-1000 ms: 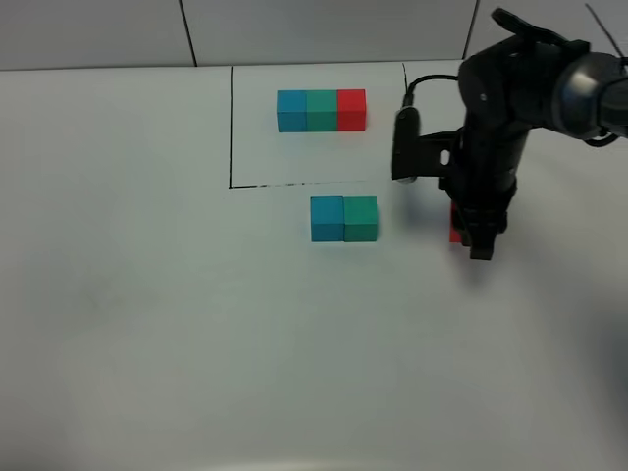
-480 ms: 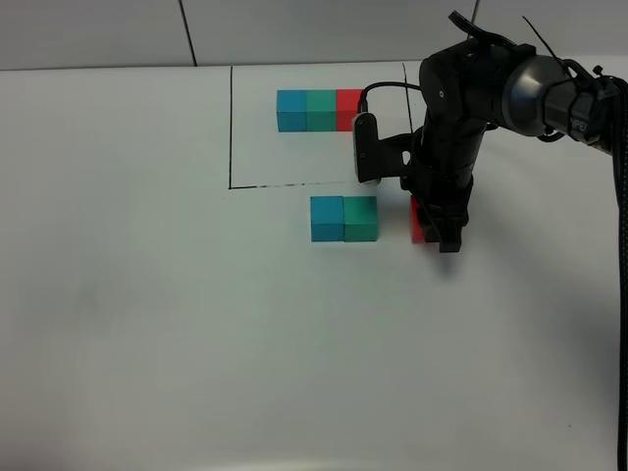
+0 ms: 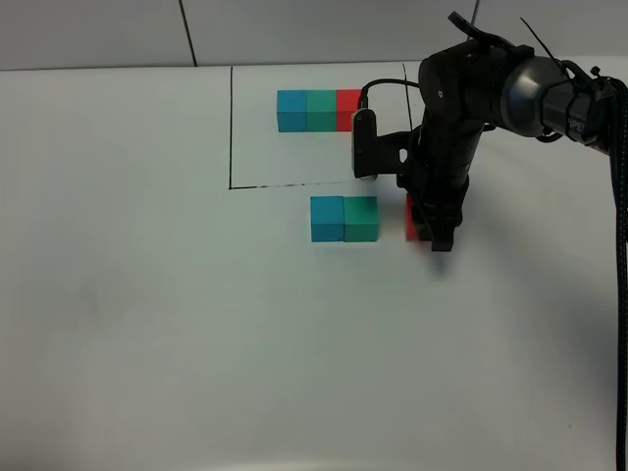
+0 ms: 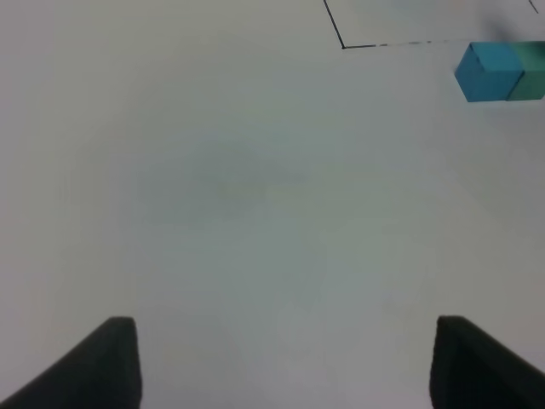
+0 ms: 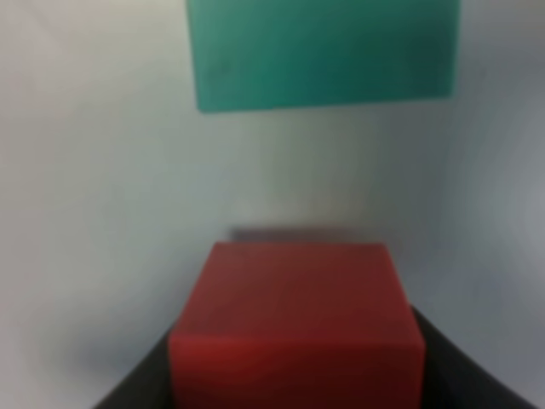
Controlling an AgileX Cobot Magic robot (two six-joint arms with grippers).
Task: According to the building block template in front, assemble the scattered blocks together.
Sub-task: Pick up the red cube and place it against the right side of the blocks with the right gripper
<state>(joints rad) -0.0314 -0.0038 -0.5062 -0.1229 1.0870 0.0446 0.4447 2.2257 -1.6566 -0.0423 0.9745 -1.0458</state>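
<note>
The template [image 3: 321, 109] is a row of blue, teal-green and red cubes inside the black outline at the back. Below the outline, the loose blue cube [image 3: 327, 218] and teal-green cube [image 3: 361, 218] sit side by side on the table. My right gripper [image 3: 430, 221] is shut on the loose red cube [image 3: 413, 218], a short gap to the right of the green one. The right wrist view shows the red cube [image 5: 294, 319] between the fingers, the green cube [image 5: 322, 51] ahead. My left gripper [image 4: 285, 362] is open, empty, far from the blue cube [image 4: 488, 72].
The black drawn outline [image 3: 232, 128] marks the template area on the white table; its corner shows in the left wrist view [image 4: 342, 46]. A cable [image 3: 620, 245] hangs along the right edge. The right arm [image 3: 471, 88] partly hides the outline's right side.
My right gripper has carried the red cube leftward toward the green cube, most of it in the first half second. The left arm and other cubes have not moved.
</note>
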